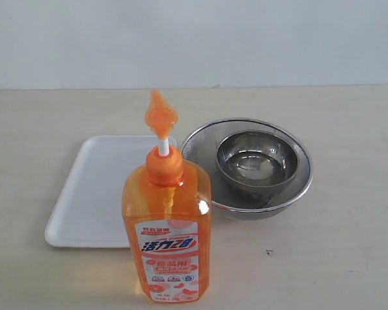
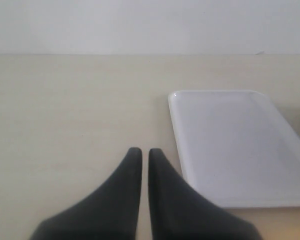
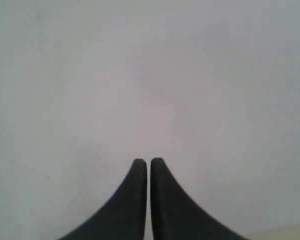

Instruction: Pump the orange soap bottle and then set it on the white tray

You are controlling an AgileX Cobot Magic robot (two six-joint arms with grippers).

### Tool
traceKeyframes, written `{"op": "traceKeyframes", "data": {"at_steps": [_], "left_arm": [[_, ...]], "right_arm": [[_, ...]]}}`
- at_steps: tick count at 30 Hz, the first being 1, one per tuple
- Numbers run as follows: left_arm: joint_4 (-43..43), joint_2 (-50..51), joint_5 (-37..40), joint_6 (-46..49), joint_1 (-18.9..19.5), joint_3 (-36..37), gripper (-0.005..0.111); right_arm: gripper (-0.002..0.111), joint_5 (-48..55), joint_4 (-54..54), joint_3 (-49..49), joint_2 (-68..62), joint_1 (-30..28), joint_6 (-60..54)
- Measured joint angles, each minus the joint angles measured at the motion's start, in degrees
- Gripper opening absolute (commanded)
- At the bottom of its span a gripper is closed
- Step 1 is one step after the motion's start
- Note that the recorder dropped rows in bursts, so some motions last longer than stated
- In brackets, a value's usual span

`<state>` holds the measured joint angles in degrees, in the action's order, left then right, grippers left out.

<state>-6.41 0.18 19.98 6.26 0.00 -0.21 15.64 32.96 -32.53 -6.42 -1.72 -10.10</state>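
Left end effector (image 2: 145,152), right end effector (image 3: 148,162), both pinched together, orange soap bottle (image 1: 167,232) nearly full, steel bowl (image 1: 257,185) inside mesh bowl (image 1: 198,150)

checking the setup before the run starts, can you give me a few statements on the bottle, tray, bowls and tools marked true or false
1. The orange soap bottle stands upright. True.
2. The bottle is on the white tray. False: it stands on the table, in front of the tray.
3. The small steel bowl sits inside the larger steel bowl. True.
4. The left tool grips the bottle. False: it is shut on nothing, above the table beside the tray.
5. The right tool is shut and holds nothing. True.
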Motion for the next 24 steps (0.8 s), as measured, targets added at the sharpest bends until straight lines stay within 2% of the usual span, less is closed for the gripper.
{"op": "traceKeyframes", "data": {"at_steps": [3,4,7,9,17,21,24], "left_arm": [[0.0,0.0,0.0,0.0,0.0,0.0,0.005],[0.0,0.0,0.0,0.0,0.0,0.0,0.005],[0.0,0.0,0.0,0.0,0.0,0.0,0.005],[0.0,0.0,0.0,0.0,0.0,0.0,0.005],[0.0,0.0,0.0,0.0,0.0,0.0,0.005],[0.0,0.0,0.0,0.0,0.0,0.0,0.005],[0.0,0.0,0.0,0.0,0.0,0.0,0.005]], "right_arm": [[0.000,7.3,16.6,0.0,-8.4,0.0,-22.0],[0.000,12.8,25.8,0.0,-12.8,0.0,-36.9],[0.000,26.5,44.3,0.0,-23.0,0.0,-64.3],[0.000,33.1,51.0,0.0,-28.6,0.0,-75.8],[0.000,51.3,55.9,0.0,-50.1,0.0,-98.7],[0.000,53.2,55.9,0.0,-61.1,0.4,-106.3],[0.003,53.2,55.9,0.0,-67.6,3.1,-109.7]]}}
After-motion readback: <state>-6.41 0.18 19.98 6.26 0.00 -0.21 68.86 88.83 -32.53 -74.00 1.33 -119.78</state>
